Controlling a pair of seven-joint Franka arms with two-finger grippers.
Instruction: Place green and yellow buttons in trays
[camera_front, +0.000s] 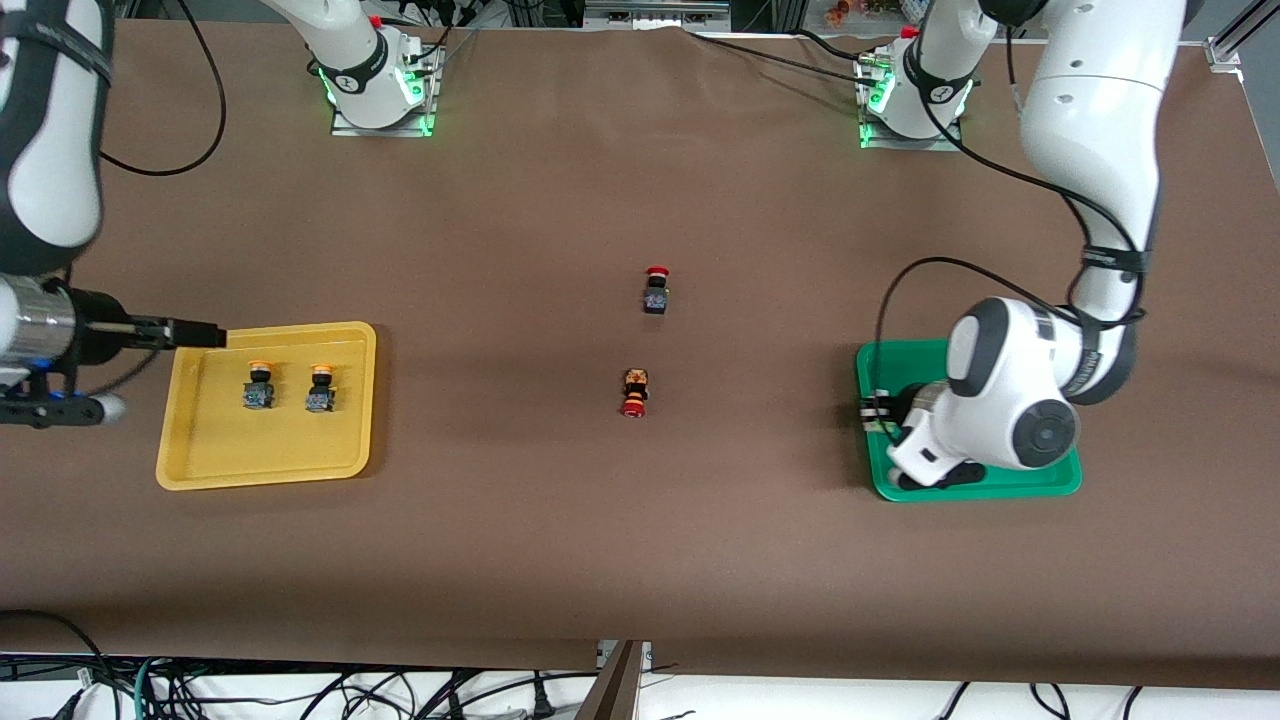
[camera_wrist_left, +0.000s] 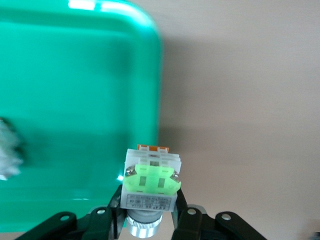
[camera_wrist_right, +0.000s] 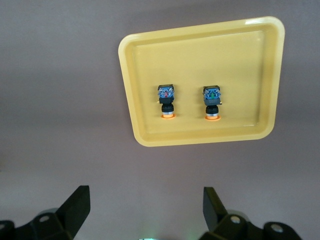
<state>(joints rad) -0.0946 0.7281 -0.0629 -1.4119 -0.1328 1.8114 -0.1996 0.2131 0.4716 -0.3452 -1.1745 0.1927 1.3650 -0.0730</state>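
My left gripper (camera_front: 880, 415) is shut on a light-green-faced button (camera_wrist_left: 151, 180) with a grey-white body. It holds it over the rim of the green tray (camera_front: 900, 360) on the side toward the table's middle. In the left wrist view the gripper (camera_wrist_left: 149, 197) is over the green tray's edge (camera_wrist_left: 75, 75). A blurred grey-white thing (camera_wrist_left: 7, 150) lies in that tray. Two yellow-capped buttons (camera_front: 258, 385) (camera_front: 320, 388) stand in the yellow tray (camera_front: 265, 470). My right gripper (camera_front: 200, 334) is open and empty, in the air beside that tray. The right wrist view shows the gripper (camera_wrist_right: 145, 210), the tray (camera_wrist_right: 200, 60) and both buttons (camera_wrist_right: 166, 100) (camera_wrist_right: 212, 101).
A red-capped black switch (camera_front: 656, 290) stands at the middle of the table. A red-capped switch with an orange body (camera_front: 634, 392) lies nearer to the front camera. The left arm's wrist covers much of the green tray in the front view.
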